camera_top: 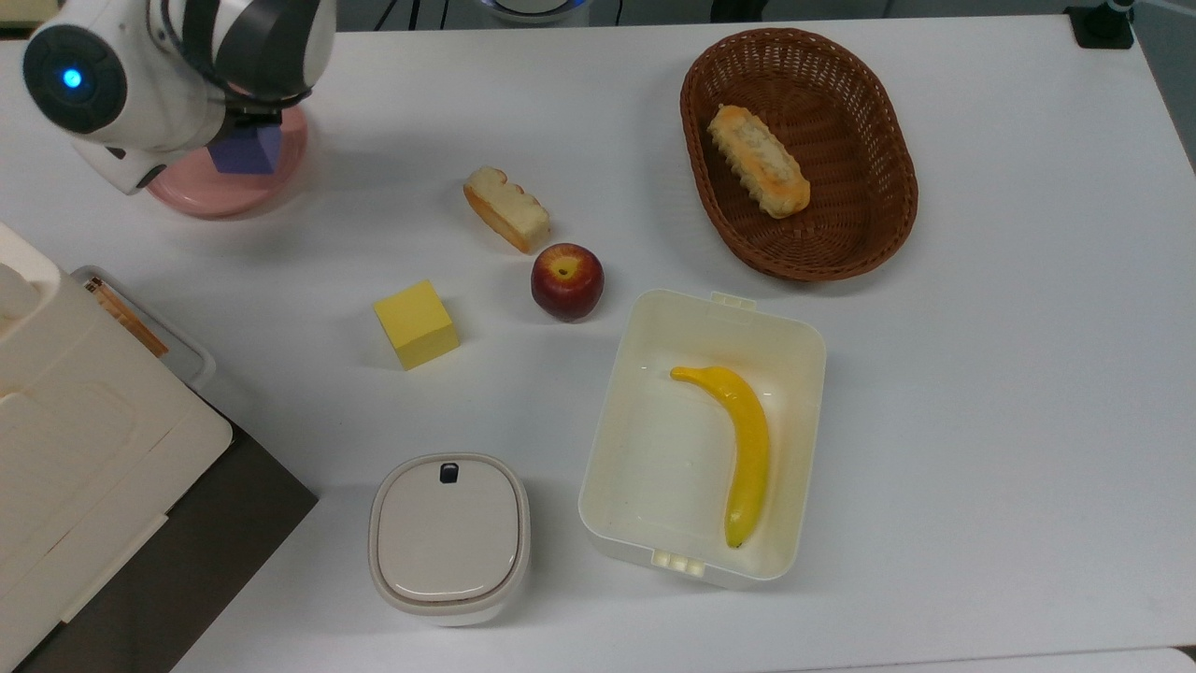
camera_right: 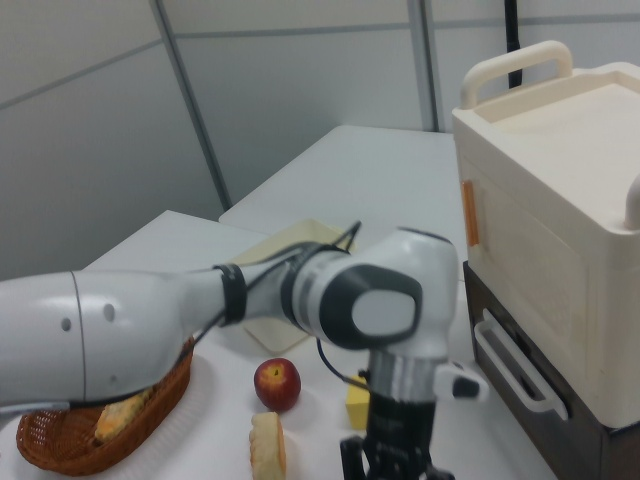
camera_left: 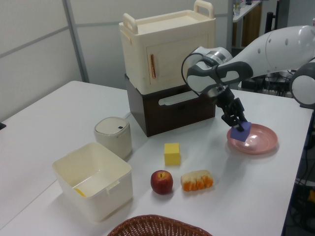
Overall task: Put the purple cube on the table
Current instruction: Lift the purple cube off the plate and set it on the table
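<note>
The purple cube (camera_top: 245,149) hangs tilted just above the round pink plate (camera_top: 196,197), clear of its surface. My gripper (camera_left: 237,124) is shut on the purple cube (camera_left: 241,132), holding it by its upper part over the near side of the pink plate (camera_left: 258,141). In the top view the arm's white and black wrist covers most of the fingers. The white table (camera_top: 1028,374) stretches out on all sides of the plate.
A yellow cube (camera_top: 416,323), an apple (camera_top: 567,280) and a bread slice (camera_top: 506,208) lie mid-table. A wicker basket (camera_top: 886,229) holds a pastry; a white box (camera_top: 612,411) holds a banana. A lidded container (camera_top: 448,537) and a cream cabinet (camera_top: 65,439) stand at the top view's lower left.
</note>
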### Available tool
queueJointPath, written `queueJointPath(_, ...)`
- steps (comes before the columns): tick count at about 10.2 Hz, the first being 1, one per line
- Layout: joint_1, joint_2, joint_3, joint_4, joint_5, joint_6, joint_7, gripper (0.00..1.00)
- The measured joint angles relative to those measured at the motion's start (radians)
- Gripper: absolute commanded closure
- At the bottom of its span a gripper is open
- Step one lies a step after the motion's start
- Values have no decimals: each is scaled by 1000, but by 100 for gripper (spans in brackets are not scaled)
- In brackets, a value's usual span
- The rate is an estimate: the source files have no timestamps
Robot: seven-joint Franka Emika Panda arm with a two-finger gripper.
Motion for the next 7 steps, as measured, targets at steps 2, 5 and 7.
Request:
queueJointPath(2,55,-8,1,31,44,-3,8,96)
queueJointPath(5,116,-8,2,45,136,-3,106,0)
queueJointPath(7,164,-7,3,45,144,-3,156,0)
